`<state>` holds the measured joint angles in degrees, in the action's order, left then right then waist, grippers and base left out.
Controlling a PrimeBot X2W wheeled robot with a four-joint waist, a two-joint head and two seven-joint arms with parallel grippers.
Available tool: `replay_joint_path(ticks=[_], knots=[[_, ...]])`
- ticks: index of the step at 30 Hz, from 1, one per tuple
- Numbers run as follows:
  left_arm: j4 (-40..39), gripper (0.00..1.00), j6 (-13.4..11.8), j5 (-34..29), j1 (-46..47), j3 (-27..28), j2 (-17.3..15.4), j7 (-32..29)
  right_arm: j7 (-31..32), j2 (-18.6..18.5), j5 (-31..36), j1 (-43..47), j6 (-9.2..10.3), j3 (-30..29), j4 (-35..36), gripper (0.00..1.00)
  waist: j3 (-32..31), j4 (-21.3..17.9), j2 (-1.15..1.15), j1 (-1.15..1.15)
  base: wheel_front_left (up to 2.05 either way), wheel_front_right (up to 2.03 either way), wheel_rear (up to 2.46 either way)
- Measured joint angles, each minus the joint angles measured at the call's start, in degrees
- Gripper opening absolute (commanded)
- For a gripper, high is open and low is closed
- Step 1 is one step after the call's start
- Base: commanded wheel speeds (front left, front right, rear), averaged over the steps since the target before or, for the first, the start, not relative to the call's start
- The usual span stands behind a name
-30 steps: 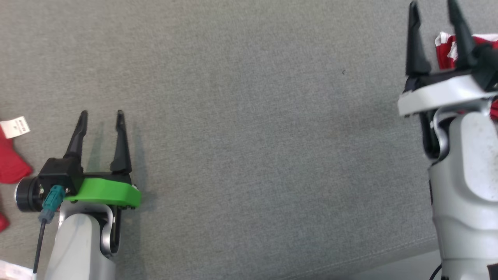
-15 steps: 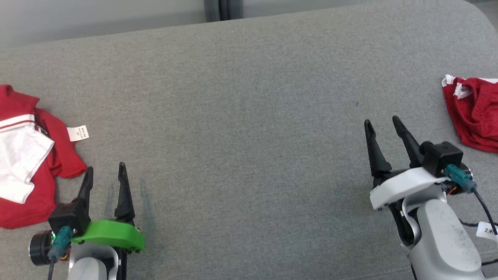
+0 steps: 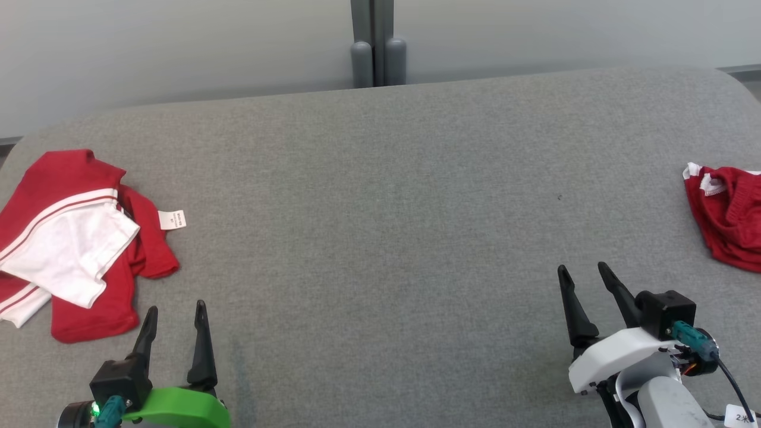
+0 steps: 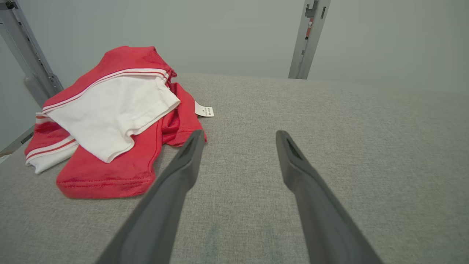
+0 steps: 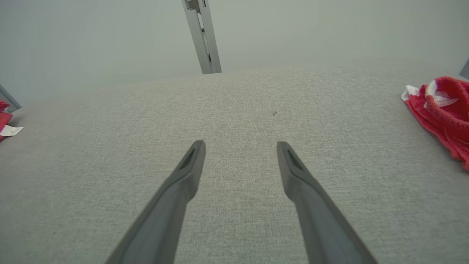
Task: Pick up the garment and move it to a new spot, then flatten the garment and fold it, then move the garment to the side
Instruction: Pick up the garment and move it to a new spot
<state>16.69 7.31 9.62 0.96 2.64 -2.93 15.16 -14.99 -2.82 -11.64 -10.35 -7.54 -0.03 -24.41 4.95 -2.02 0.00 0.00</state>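
My left gripper (image 3: 177, 306) & right gripper (image 3: 581, 267): fingers apart, nothing held, low over the grey cushion (image 3: 380, 238). Red-white garment (image 3: 77, 244) lies bunched at far left, near my left fingers; red garment (image 3: 725, 220) at right edge, well apart from my right

It looks like a bare test lab: grey cloth-covered table (image 3: 380, 238), plain pale panels (image 3: 178, 47), metal post (image 3: 373, 41).
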Motion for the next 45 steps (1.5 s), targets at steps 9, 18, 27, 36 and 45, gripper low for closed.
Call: replay_joint_path(ticks=[9,18,27,36,45], knots=[[1.2,1.00,0.1,1.8,1.4,-1.2,0.2,0.0,0.0,0.0,0.1,-0.4,0.00,0.2,0.6,1.00,1.1,2.5,0.00,0.00,0.00,0.00,0.00],[4.1,1.00,-1.1,3.9,3.2,0.4,0.1,0.0,0.0,0.0,0.9,-0.8,0.00,0.9,0.6,1.00,2.3,10.3,0.00,0.00,0.00,0.00,0.00],[6.1,1.00,-1.5,7.3,2.6,3.2,0.1,0.0,0.0,0.1,0.9,-1.3,0.00,2.7,-1.6,1.00,3.2,20.2,0.00,0.00,0.00,0.00,0.00],[7.8,1.00,-1.4,8.6,2.4,2.7,0.1,0.0,0.0,0.1,2.3,-3.2,0.00,3.2,-3.2,1.00,4.8,26.5,0.00,0.00,0.00,0.00,0.00],[9.6,1.00,-0.2,9.5,11.5,4.8,0.0,0.0,0.0,0.1,5.9,-6.7,0.00,2.1,-2.8,1.00,9.3,25.4,0.00,0.00,0.00,0.00,0.00]])
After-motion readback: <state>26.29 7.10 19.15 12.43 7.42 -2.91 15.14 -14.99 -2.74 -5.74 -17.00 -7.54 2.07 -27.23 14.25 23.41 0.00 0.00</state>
